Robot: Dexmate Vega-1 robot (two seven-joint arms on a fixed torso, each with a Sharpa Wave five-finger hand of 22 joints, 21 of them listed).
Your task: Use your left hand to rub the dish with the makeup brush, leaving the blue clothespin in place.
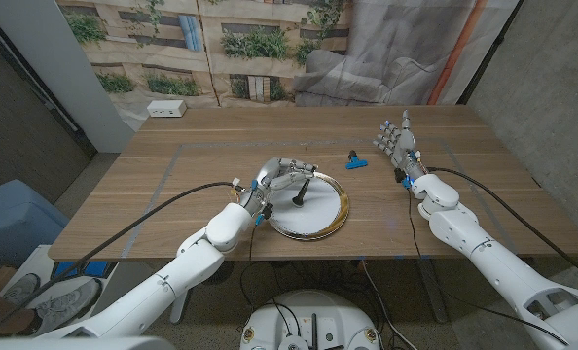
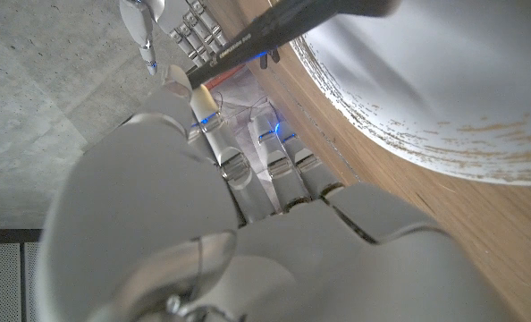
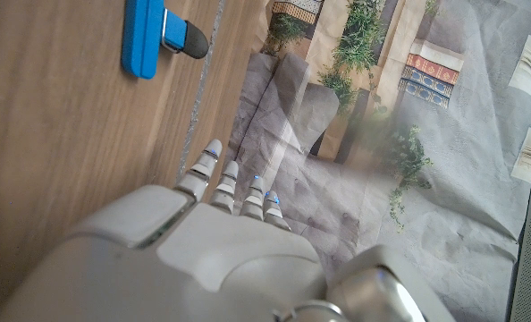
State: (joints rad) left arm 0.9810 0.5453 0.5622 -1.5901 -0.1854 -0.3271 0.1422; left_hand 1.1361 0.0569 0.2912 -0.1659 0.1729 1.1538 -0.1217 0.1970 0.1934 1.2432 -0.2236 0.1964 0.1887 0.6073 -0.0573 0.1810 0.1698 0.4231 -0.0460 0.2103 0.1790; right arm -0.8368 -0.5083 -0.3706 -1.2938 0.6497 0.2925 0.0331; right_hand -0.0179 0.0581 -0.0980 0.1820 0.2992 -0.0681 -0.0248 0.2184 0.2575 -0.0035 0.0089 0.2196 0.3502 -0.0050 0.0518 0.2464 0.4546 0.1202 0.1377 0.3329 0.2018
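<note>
While held, makeup brush (image 1: 304,189) in left hand (image 1: 274,182)

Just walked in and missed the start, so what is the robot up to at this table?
The robot's left hand grips a dark makeup brush, with the brush end down on the white, gold-rimmed dish near the table's front edge. The blue clothespin lies on the bare wood beyond the dish, touched by neither hand. The right hand holds nothing, its fingers spread, to the right of the clothespin.
</note>
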